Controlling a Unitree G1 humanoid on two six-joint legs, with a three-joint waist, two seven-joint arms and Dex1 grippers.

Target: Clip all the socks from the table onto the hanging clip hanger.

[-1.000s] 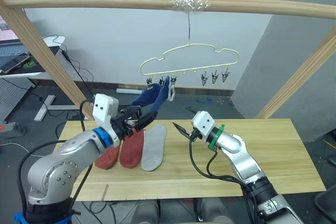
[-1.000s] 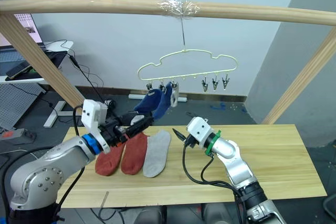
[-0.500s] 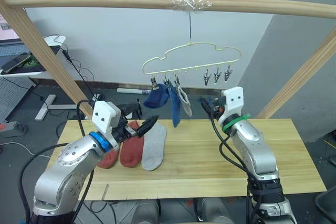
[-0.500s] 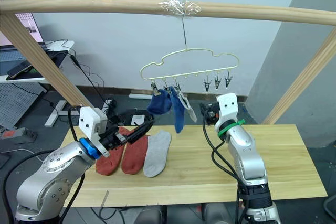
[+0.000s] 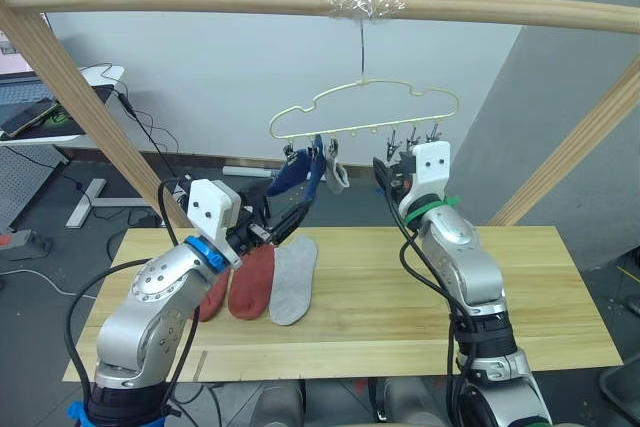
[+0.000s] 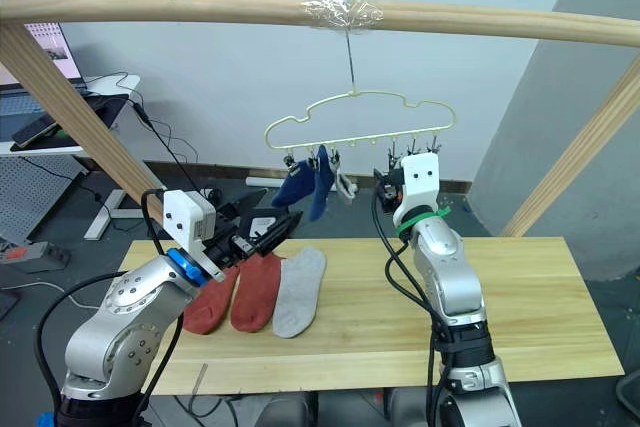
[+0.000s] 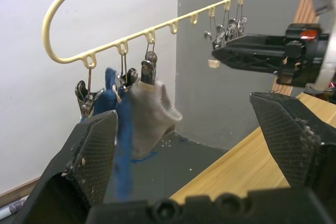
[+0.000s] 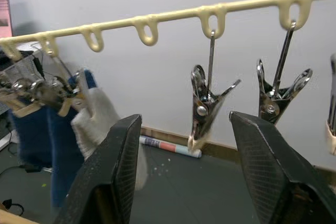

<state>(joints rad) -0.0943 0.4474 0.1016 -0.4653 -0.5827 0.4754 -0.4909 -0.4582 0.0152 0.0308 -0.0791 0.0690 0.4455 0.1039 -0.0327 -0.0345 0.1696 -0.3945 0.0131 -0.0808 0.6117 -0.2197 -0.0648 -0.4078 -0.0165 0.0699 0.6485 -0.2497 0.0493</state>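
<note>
Soft, light, floppy socks—two rust-red socks (image 5: pixel 235 285) and a grey sock (image 5: pixel 292 281) flat on the table (image 5: pixel 520 287)—best pinched at the cuff; left hand (image 7: pixel 189 145) and right hand (image 8: pixel 184 166) both spread, empty, near the clip hanger (image 5: pixel 365 112).

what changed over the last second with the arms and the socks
The right gripper rose a little to the clip hanger's empty clips, fingers open. The left gripper, open, dipped and came back up below the hung socks, which swung. The three socks on the table stayed put.
</note>
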